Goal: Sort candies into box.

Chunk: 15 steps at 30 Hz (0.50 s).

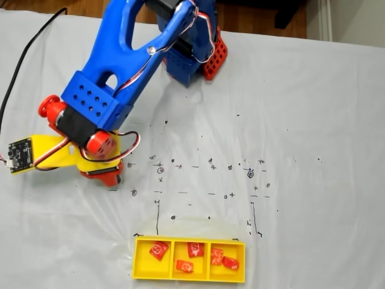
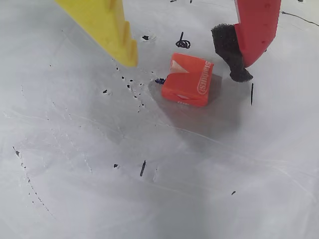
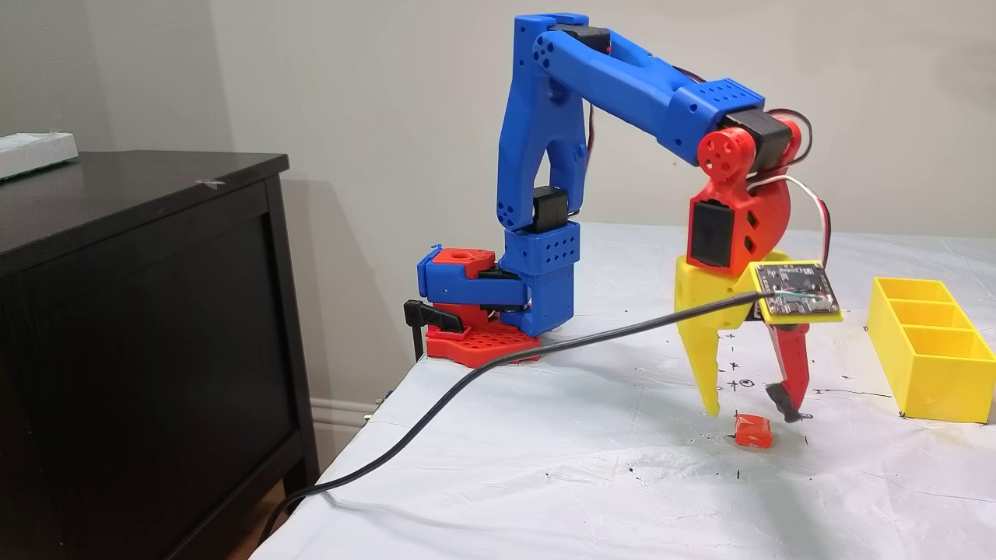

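We caught the arm mid-pick on the last loose candy [image 2: 188, 79], which lay on the white sheet just above centre of the wrist view. The gripper [image 2: 185, 63] stood wide and empty: yellow finger [image 2: 109, 27] at upper left, candy in the gap but set slightly below the tips, red finger [image 2: 254, 30] with its black pad at upper right, neither touching it. Next we'd guess it needed to drop a bit and close. Five candies sat in the box [image 1: 139, 268], bottom of a fixed view.

A dark cabinet [image 3: 148, 327] stands beside the ink-marked white table cover [image 3: 622, 498].
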### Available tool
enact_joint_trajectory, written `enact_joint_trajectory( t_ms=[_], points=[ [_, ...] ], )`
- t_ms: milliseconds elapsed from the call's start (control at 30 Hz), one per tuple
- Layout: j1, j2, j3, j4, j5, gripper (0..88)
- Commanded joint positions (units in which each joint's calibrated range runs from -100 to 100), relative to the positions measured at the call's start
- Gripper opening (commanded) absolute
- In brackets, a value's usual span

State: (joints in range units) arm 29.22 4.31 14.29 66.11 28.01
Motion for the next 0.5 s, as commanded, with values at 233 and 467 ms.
enact_joint_trajectory(
  t_ms=[233,467],
  points=[
    [-1.42,2.81,-5.32,-1.07,-1.42,22.6],
    [-2.68,4.76,-5.32,-3.52,-2.78,22.3]
  ],
)
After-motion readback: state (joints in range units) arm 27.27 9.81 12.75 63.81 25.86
